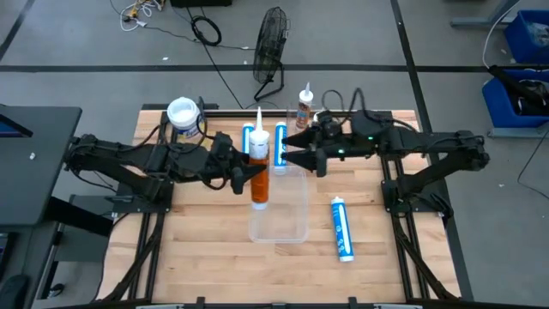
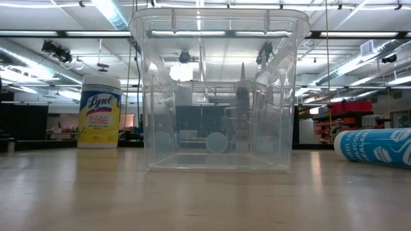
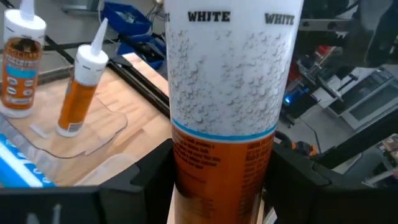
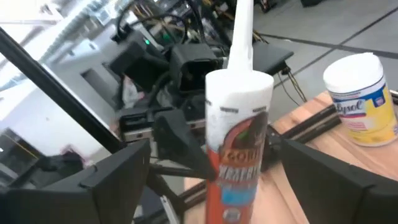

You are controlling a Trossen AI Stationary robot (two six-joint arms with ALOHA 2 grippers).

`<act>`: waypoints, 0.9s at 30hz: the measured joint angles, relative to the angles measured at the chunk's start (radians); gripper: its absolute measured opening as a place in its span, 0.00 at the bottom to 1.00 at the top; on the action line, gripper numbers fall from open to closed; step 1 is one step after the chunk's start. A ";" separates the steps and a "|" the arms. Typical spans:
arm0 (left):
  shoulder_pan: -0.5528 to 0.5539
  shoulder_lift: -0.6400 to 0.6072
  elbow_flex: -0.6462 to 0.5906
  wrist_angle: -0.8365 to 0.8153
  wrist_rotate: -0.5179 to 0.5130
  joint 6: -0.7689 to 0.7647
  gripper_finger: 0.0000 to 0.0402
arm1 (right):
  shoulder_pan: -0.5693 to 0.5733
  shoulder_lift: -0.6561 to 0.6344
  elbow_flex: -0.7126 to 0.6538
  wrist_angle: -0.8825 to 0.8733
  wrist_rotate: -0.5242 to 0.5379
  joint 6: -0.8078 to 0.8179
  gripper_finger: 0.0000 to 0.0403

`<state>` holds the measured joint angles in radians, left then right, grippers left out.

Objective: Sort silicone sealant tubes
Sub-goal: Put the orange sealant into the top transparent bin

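Note:
My left gripper (image 1: pixel 249 176) is shut on an orange sealant tube (image 1: pixel 260 180), held upright over the clear bin (image 1: pixel 279 210). My right gripper (image 1: pixel 287 153) is open, level with the tube's upper part (image 4: pixel 239 118); its fingers stand apart on either side and touch nothing. Two blue tubes (image 1: pixel 249 142) (image 1: pixel 280 142) lie behind the bin. A third blue tube (image 1: pixel 341 227) lies on its side on the table to the right. Two more orange tubes (image 3: pixel 22 59) (image 3: pixel 79 87) stand at the far edge, one on a clear lid (image 3: pixel 81 140). My left gripper pinches the tube's orange lower body (image 3: pixel 217 168) between its two fingers. The fingers come level from the table's left and lie across the tube. The tube stands upright, nozzle (image 1: pixel 260 116) up, lifted clear above the bin.
A yellow canister with a white lid (image 1: pixel 183 116) stands at the table's far left; it also shows in the low view (image 2: pixel 99 112). The clear bin (image 2: pixel 218 90) sits mid-table. Bare wood lies near the front edge and at the left.

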<state>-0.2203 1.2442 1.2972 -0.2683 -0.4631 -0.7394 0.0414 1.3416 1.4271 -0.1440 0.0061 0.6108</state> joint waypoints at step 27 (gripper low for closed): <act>-0.001 0.015 0.000 0.024 0.057 0.038 0.52 | -0.051 0.194 0.154 -0.010 -0.068 -0.017 0.88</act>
<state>-0.2211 1.2591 1.2968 -0.2447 -0.4057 -0.7010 -0.0101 1.5355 1.5810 -0.1542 -0.0615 0.5938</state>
